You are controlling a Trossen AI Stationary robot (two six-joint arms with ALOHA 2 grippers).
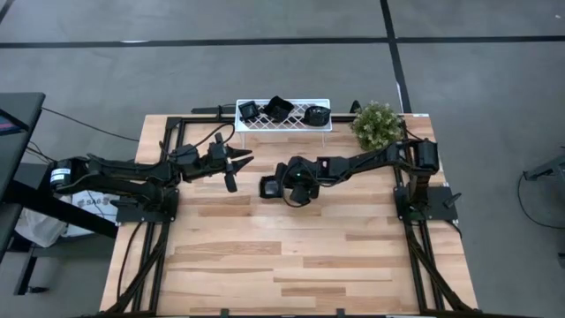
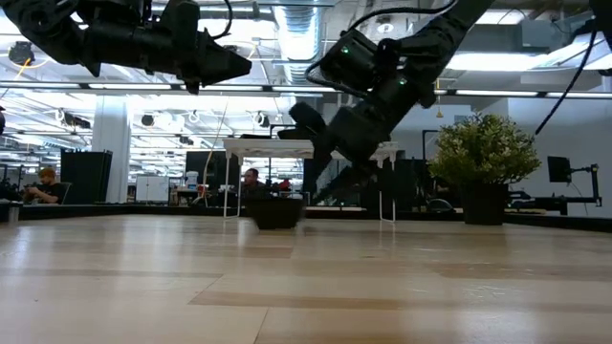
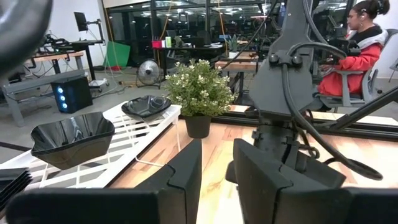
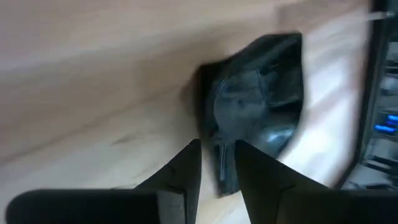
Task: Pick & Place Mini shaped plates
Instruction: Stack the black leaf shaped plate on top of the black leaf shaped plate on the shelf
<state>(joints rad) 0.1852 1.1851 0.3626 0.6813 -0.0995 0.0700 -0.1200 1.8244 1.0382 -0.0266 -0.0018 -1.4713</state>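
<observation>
The table (image 1: 291,256) is a light wooden top of joined planks, edged by a black frame (image 1: 415,256). At its far edge stands a white rack (image 1: 282,123) on thin legs, and just beside the rack's right end is a small potted plant (image 1: 377,124) in a dark pot. One black plate (image 1: 268,186) lies on the wood near the middle, in front of the rack, and each arm's base (image 1: 141,205) is fixed at a side of the table.
</observation>
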